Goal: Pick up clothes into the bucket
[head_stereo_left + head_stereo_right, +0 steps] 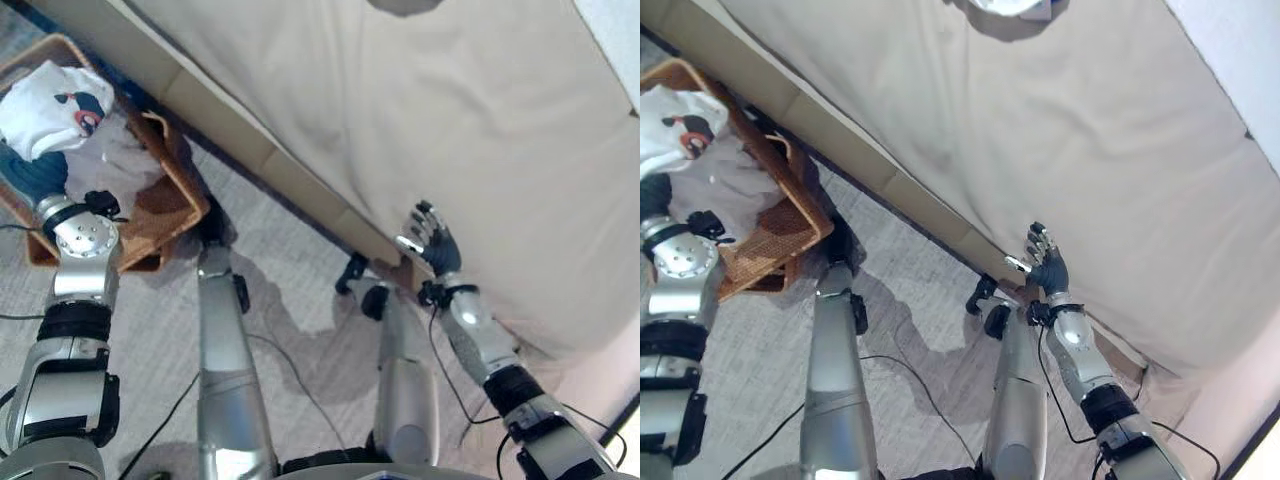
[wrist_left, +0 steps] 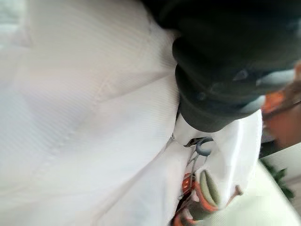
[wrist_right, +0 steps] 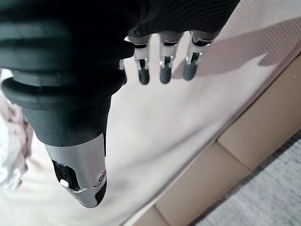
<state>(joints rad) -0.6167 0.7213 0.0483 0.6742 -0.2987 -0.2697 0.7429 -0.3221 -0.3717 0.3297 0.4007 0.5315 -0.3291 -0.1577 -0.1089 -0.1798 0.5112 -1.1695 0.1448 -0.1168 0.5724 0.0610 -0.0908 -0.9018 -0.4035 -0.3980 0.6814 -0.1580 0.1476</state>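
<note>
Basket (image 1: 170, 205), upper left of the head views: woven wicker, brown, rough open weave; it holds white cloth (image 1: 50, 105), soft and matt, finely ribbed in the left wrist view, with an orange and grey print. Bed sheet (image 1: 420, 130), across the upper right: beige cloth, matt and smooth, over a tan, flat-panelled base (image 1: 250, 150); the floor (image 1: 300, 290) at lower centre is grey carpet, rough and looped. Right hand (image 1: 432, 243), centre right: glossy silver metal-look fingers (image 3: 163, 61) with dark matt tips, under a dark ribbed matt cover.

Both head eyes look down on the bed (image 1: 420, 120) edge and basket (image 1: 170, 200); wrist cameras sit very close.
</note>
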